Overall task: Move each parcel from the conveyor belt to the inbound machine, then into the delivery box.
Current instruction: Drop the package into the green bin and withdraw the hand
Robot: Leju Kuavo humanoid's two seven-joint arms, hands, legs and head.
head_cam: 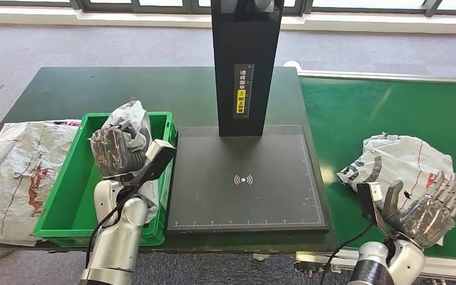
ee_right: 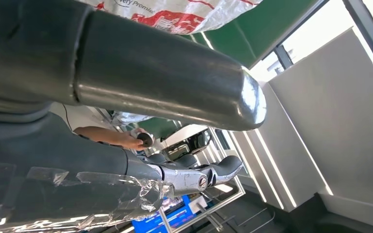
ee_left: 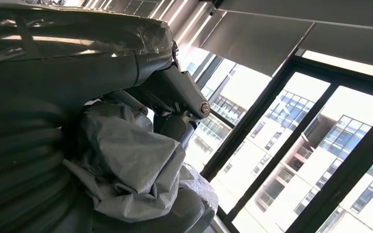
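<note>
The left hand [head_cam: 114, 149] holds a grey bag [head_cam: 127, 122] above the green box [head_cam: 65, 202], which sits at the left of the table. Its fingers are wrapped around the crumpled bag. The bag is over the far part of the box, close to the wall nearest the black scanner plate [head_cam: 246, 178]. If the hand lets go while it is this near that wall, the bag could catch on the rim, hang half out, or flop onto the plate.

The crinkly plastic could also stick to the fingers when they spread, so the bag may not drop cleanly.

The right hand [head_cam: 424, 211] is on the right side, over the green belt [head_cam: 362, 107], with its fingers spread and nothing in it. It is just beside the near edge of a white bag [head_cam: 401, 157] with red and black print, which lies on the belt. That bag is soft and floppy. If the hand grabs only a loose edge, the bag could slip out on the way to the plate. If the hand pushes instead of grabbing, the bag could slide away.

Another big white bag [head_cam: 18, 172] lies on the table left of the box.
</note>
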